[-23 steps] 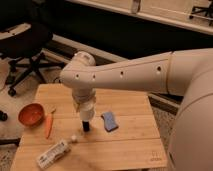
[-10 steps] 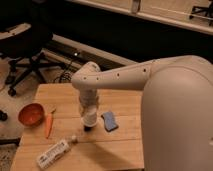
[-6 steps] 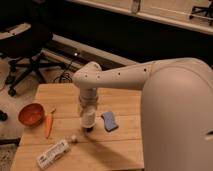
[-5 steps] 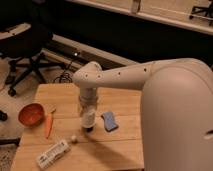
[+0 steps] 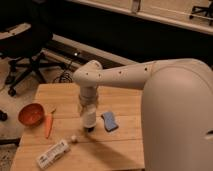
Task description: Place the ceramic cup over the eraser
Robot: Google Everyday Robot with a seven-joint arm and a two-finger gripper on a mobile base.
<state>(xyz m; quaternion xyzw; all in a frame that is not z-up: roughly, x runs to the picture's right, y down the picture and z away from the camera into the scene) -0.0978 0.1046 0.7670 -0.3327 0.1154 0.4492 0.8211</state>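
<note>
The gripper (image 5: pixel 88 111) hangs straight down over the middle of the table (image 5: pixel 125 102), open at the ceramic cup (image 5: pixel 88 117), which sits low, just above the eraser (image 5: pixel 89 129) whose dark base peeks out beneath. The blue pad (image 5: pixel 109 121) lies just beside them, with the orange bowl (image 5: pixel 31 114) and carrot (image 5: pixel 48 125) further left. The covering step looks nearly finished; the cup has already been lowered and let go.
</note>
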